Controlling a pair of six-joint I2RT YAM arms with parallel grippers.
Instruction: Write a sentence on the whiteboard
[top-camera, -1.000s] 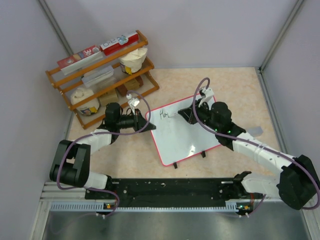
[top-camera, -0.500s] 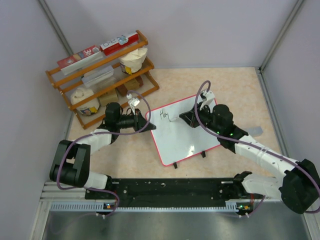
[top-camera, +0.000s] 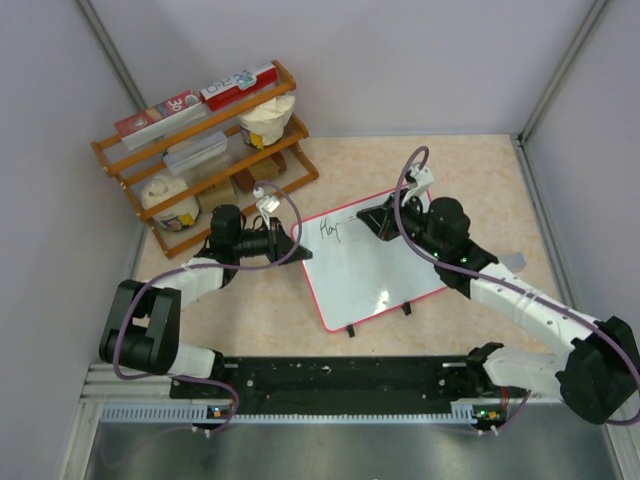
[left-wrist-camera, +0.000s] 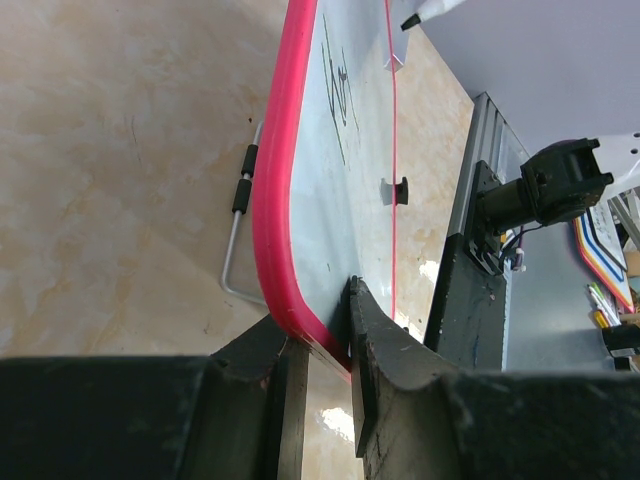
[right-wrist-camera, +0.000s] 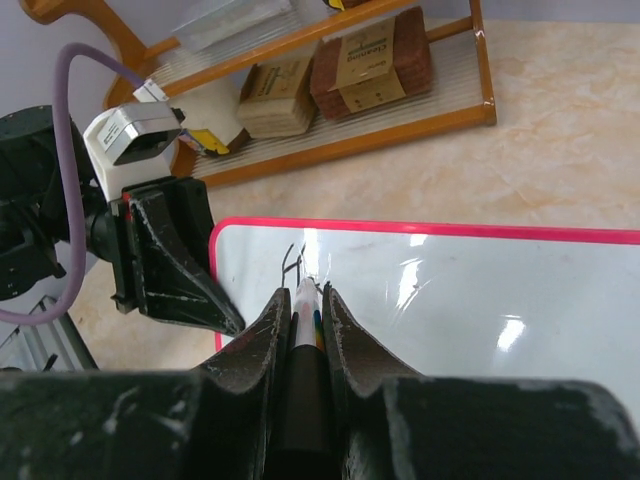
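Note:
The whiteboard (top-camera: 365, 270), white with a red rim, lies tilted on the table. The first letters of the sentence (top-camera: 328, 230) stand in black near its top left corner; they also show in the left wrist view (left-wrist-camera: 340, 95) and the right wrist view (right-wrist-camera: 292, 262). My left gripper (top-camera: 292, 243) is shut on the whiteboard's red rim (left-wrist-camera: 275, 240) at its left corner. My right gripper (top-camera: 366, 222) is shut on a marker (right-wrist-camera: 305, 330), whose tip points at the board just right of the letters; contact cannot be told.
A wooden rack (top-camera: 200, 140) with boxes and jars stands at the back left, close behind my left arm. Its lower shelf with brown boxes (right-wrist-camera: 370, 65) shows in the right wrist view. Grey walls close the table on three sides. A black rail (top-camera: 340, 375) runs along the near edge.
My right gripper with the marker has moved up. The written letters have grown by a stroke. The left gripper has not moved.

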